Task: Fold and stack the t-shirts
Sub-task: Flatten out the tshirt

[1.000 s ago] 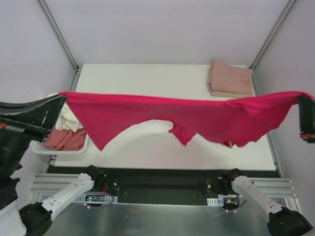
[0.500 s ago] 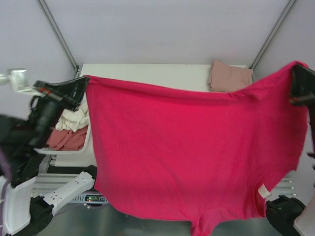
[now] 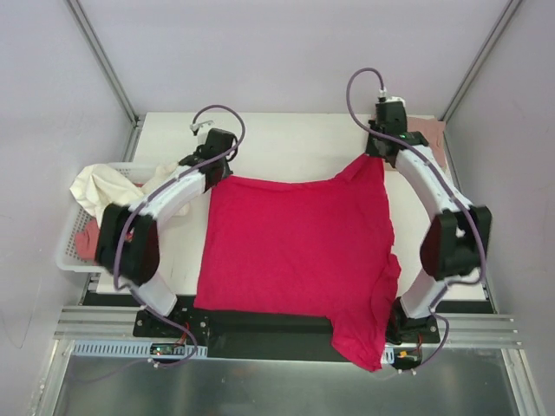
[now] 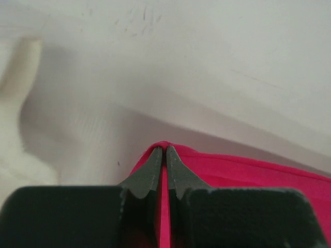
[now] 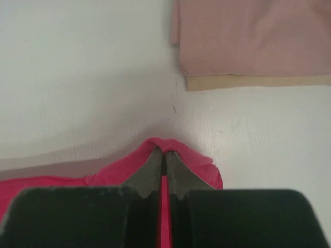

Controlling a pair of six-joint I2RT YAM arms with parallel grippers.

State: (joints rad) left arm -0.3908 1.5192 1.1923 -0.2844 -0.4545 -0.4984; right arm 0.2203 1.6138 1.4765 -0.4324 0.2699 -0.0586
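The crimson-red t-shirt (image 3: 299, 247) is being lowered over the white table (image 3: 286, 139), with one sleeve hanging over the near edge. My left gripper (image 3: 217, 172) is shut on its far left corner; the red fabric (image 4: 248, 170) is pinched between the jaws of my left gripper (image 4: 165, 150). My right gripper (image 3: 379, 160) is shut on the far right corner, red cloth (image 5: 199, 163) bunched at the tips of my right gripper (image 5: 164, 154). A folded dusty pink shirt (image 5: 253, 36) lies on a tan one (image 5: 258, 81) at the far right corner (image 3: 431, 132).
A white lattice basket (image 3: 69, 260) at the left table edge holds a cream shirt (image 3: 100, 186) draped over its rim and a salmon-pink one (image 3: 85, 243). The cream fabric also shows at the left of the left wrist view (image 4: 15, 103).
Both arms have swung the red shirt from hanging high in front of the camera down and forward. It is now being lowered over the table, both grippers still holding its far corners.
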